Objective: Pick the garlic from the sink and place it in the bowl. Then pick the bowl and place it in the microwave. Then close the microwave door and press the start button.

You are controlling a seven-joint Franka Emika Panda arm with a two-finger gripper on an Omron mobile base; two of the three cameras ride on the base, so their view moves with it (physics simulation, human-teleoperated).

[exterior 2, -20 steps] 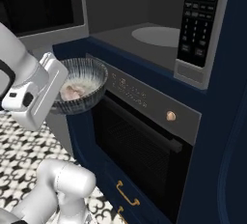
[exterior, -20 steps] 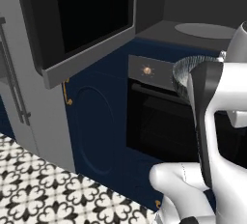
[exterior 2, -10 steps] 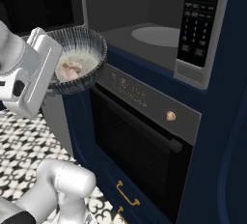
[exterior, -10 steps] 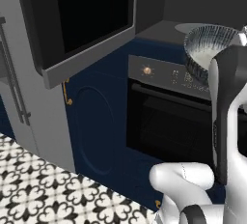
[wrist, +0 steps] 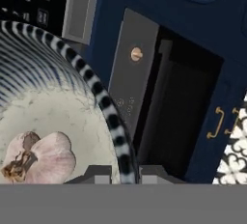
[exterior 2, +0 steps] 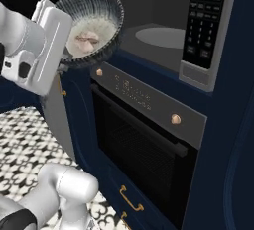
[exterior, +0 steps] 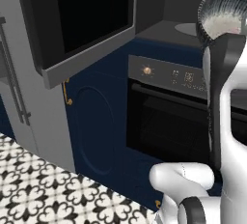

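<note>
The pincer was clenched on the rim of the bowl, held aloft before the open microwave, above the oven. The garlic lay inside the bowl.

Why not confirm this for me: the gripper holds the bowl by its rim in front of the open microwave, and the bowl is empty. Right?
Not quite. The bowl is not empty: the garlic lies inside it, as the hand view shows. The rest stands: the gripper holds the bowl by its rim in front of the open microwave.
</note>
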